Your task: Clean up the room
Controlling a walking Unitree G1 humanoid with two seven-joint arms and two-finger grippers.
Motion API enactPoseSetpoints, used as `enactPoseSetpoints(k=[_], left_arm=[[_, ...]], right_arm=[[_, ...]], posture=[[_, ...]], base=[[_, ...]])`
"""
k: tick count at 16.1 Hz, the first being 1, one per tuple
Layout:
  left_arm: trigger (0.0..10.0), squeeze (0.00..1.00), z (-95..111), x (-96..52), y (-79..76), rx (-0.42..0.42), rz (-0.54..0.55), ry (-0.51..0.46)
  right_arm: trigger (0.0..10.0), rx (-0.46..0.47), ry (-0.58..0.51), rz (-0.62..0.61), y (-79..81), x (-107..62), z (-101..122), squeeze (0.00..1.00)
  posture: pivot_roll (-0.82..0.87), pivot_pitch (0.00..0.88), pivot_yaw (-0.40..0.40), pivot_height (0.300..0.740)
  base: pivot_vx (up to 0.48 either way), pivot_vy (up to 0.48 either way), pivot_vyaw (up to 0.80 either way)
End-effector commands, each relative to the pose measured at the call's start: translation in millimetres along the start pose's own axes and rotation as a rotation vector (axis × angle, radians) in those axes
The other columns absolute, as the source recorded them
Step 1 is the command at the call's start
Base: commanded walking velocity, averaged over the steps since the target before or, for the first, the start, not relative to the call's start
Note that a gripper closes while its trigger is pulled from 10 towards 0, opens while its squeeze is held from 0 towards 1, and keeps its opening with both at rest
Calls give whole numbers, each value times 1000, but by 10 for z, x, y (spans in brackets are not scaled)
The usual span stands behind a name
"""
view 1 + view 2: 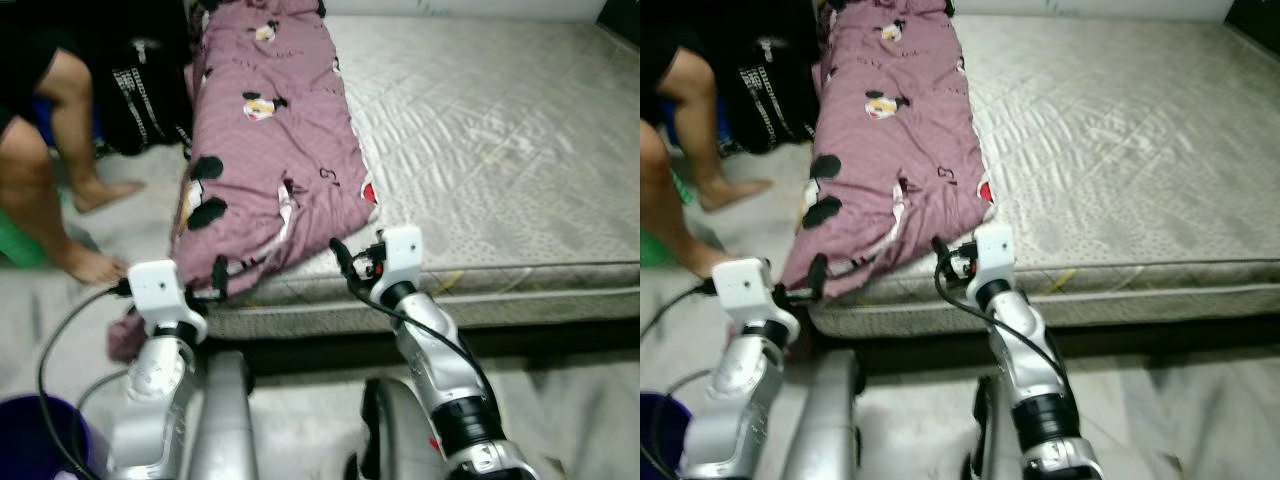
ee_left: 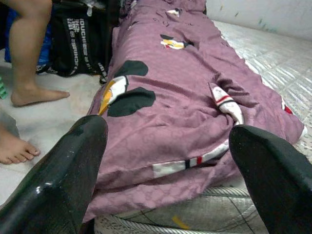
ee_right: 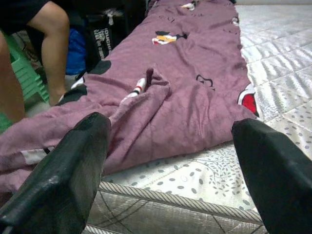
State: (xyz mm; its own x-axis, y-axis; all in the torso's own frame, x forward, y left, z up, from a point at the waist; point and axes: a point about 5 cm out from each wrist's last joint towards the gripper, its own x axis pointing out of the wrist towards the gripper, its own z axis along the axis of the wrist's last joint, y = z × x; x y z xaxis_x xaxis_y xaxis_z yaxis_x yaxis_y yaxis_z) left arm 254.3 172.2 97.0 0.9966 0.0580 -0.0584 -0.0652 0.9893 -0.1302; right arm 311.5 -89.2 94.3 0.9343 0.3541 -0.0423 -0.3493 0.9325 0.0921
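Observation:
A purple blanket (image 1: 270, 150) with cartoon prints lies bunched along the left side of a bare grey mattress (image 1: 480, 150), and its lower end hangs over the front left corner. My left gripper (image 1: 210, 288) is open just in front of that hanging end, whose white striped hem (image 2: 195, 163) shows between the fingers in the left wrist view. My right gripper (image 1: 352, 262) is open at the mattress's front edge, facing the blanket's right border (image 3: 195, 112). Neither gripper holds anything.
A person's bare legs and feet (image 1: 60, 170) stand on the floor to the left of the bed. A black bag (image 1: 145, 90) leans by the bed's side. A green stool (image 1: 15, 245) and a purple bucket (image 1: 40, 435) are at the left.

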Motion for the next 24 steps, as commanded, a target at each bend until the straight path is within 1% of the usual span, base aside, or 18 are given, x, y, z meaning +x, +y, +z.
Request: enactPoseSetpoints(k=[1,3,6,7,10,12,13,15,22,24], left_arm=[[10000,0,85,29,-46,1,-26,-33],[10000,0,89,30,-51,-6,-32,-31],[10000,0,90,34,-65,-10,-32,-27],[10000,0,96,36,-73,-9,-36,-30],[10000,0,114,35,-98,-19,-54,-42],[10000,0,121,35,-107,-25,-62,-46],[10000,0,121,35,-107,-25,-62,-46],[10000,0,120,37,-119,-27,-70,-46],[10000,0,121,41,-138,-36,-87,-44],[10000,0,124,39,-147,-43,-97,-45]], right_arm=[[10000,-4,-21,3,7,37,82,0],[10000,-2,-21,6,13,37,85,0],[10000,8,-21,11,20,31,87,0],[10000,9,-22,12,21,33,89,0],[10000,14,-17,9,16,39,82,0],[10000,-22,-18,26,45,42,86,0],[10000,-22,-18,26,45,42,86,0],[10000,-2,-15,17,27,44,82,0],[10000,5,-5,9,19,51,71,0],[10000,3,-11,15,29,53,76,0]], posture=[[54,115,-59,580],[52,122,-58,580],[51,123,-56,540],[51,123,-56,535],[51,123,-56,535],[50,123,-56,535],[50,123,-56,535],[50,122,-57,535],[49,120,-55,535],[50,120,-53,535]], base=[[0,0,0],[0,0,0],[0,0,0],[0,0,0],[0,0,0],[0,0,613],[0,0,800],[272,0,0],[295,0,0],[480,0,0]])
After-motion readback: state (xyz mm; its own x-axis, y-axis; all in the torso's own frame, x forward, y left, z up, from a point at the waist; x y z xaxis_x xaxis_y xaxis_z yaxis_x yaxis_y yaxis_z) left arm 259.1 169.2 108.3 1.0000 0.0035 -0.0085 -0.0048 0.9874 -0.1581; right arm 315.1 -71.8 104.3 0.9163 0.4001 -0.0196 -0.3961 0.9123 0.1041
